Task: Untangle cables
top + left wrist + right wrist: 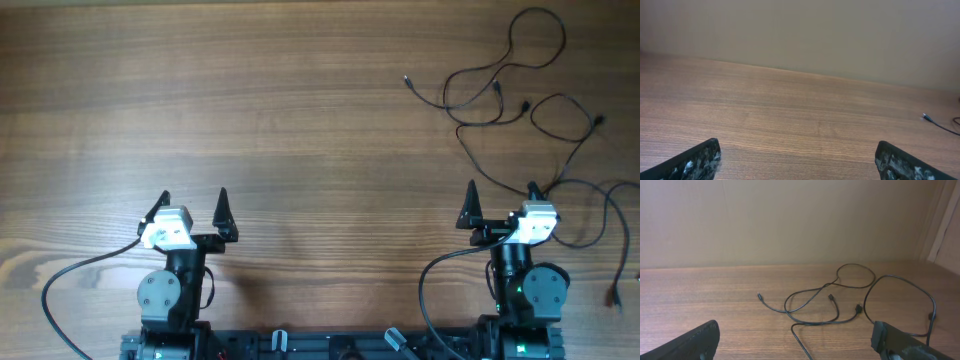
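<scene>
Several very thin black cables lie loose and flat at the far right of the wooden table. They spread in open loops that cross one another. Their small dark plug ends rest apart from each other. One strand trails along the table's right edge.

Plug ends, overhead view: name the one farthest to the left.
The plug ending the strand that pokes out left of the cables; every other plug end lies farther right, within or past the loops.
</scene>
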Tool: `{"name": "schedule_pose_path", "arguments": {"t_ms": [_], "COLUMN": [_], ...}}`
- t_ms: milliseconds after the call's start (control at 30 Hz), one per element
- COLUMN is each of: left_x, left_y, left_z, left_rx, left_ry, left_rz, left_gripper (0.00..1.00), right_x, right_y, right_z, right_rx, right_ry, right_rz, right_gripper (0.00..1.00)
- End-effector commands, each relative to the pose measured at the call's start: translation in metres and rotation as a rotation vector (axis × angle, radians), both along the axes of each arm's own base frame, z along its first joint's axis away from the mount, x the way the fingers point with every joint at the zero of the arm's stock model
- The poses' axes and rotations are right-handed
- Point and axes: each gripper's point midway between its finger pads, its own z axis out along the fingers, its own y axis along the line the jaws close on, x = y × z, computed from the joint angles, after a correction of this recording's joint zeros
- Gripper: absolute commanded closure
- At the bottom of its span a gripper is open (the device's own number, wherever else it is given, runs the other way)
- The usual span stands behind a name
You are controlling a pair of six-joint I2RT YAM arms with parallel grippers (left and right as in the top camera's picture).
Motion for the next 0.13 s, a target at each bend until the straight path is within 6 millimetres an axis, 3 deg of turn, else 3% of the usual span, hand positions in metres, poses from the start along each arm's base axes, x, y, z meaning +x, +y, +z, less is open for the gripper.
{"name": "schedule_pose_path", "arguments": {"t_ms": [0,100], "left_x": [-0.0001,-0.0001], "left_y": [0.0009,0.0009], "left_z": [-0.0005,-0.0005], "left_rx": [0.023,0.023], "left_ry": [-0.001,-0.001], "left_rz": [0.005,0.005], "left_gripper": [0.0,0.0], "right_x": [-0.001,-0.001], "right_y": [-0.0004,-0.0004], "right_z": [0.0046,0.0046], "right_rx": [-0.019,-0.018], "right_ry": [-0.021,-0.021], "right_rz": [-0.005,-0.005], "right_gripper": [0.0,0.01]}}
